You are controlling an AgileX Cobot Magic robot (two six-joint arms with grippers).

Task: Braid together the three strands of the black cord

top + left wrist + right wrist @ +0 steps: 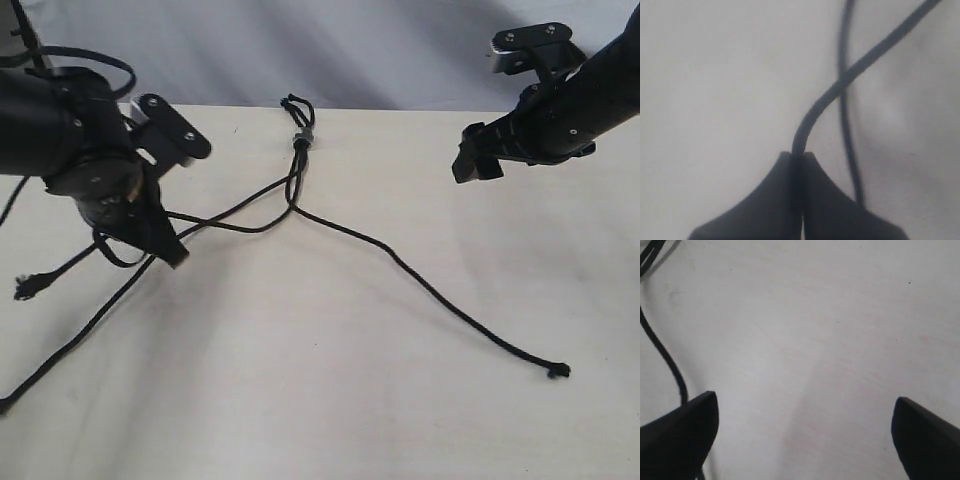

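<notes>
Progress: no braid formed. The black cord (296,165) lies on the surface (330,430), grey band (303,139) far centre, its three strands (420,285) splayed nearward. Left tool (172,252) is closed on a left-side strand (875,52); right tool (478,163) stands open, empty. Some strands already cross.

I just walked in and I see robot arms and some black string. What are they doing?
Two robot arms are working on a black cord on a table. Its three strands join at a grey band and lie spread apart, not braided yet. The left pincer is shut on one strand. The right pincer is open above the table, holding nothing.
</notes>
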